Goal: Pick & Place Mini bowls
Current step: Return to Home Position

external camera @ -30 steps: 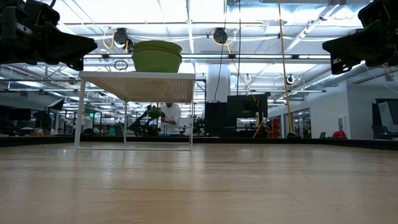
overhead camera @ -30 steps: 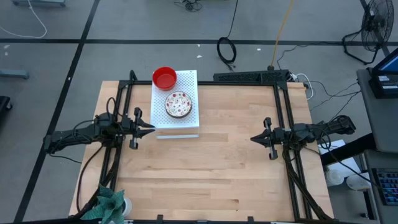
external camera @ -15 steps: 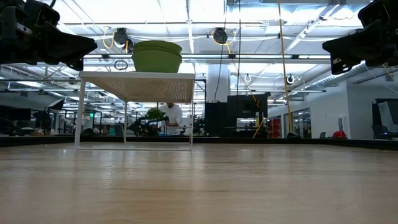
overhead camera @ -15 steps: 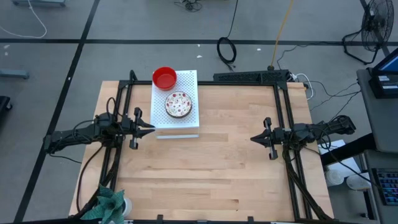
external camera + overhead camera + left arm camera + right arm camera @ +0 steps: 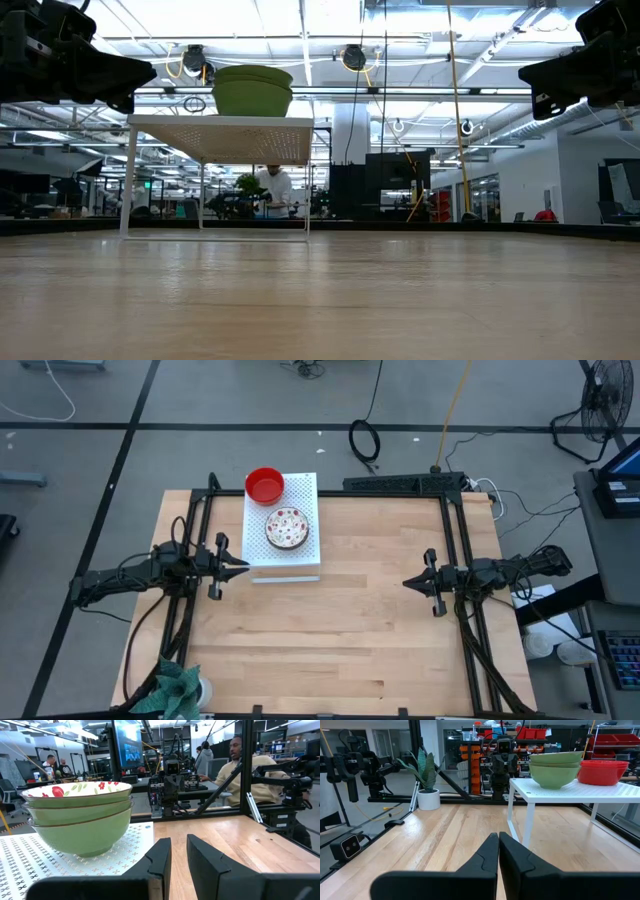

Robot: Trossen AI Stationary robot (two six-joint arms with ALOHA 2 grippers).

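A stack of three mini bowls [image 5: 287,528], white with a red floral pattern inside and green outside, stands on a raised white perforated board [image 5: 300,555] at the table's far left. It also shows in the left wrist view [image 5: 80,820], the right wrist view [image 5: 555,770] and the low view [image 5: 253,90]. A stack of plain red bowls [image 5: 264,485] stands at the board's far corner and shows in the right wrist view [image 5: 602,772]. My left gripper [image 5: 240,565] hovers just left of the board, its fingers a narrow gap apart and empty [image 5: 178,845]. My right gripper [image 5: 408,582] hovers at the table's right, shut and empty [image 5: 498,837].
The board stands on thin white legs [image 5: 516,820] above the wooden table [image 5: 360,630]. Black frame rails [image 5: 460,540] run along both sides. A potted plant [image 5: 175,688] sits at the near left corner. People show in the room beyond the table [image 5: 272,188] [image 5: 235,765].
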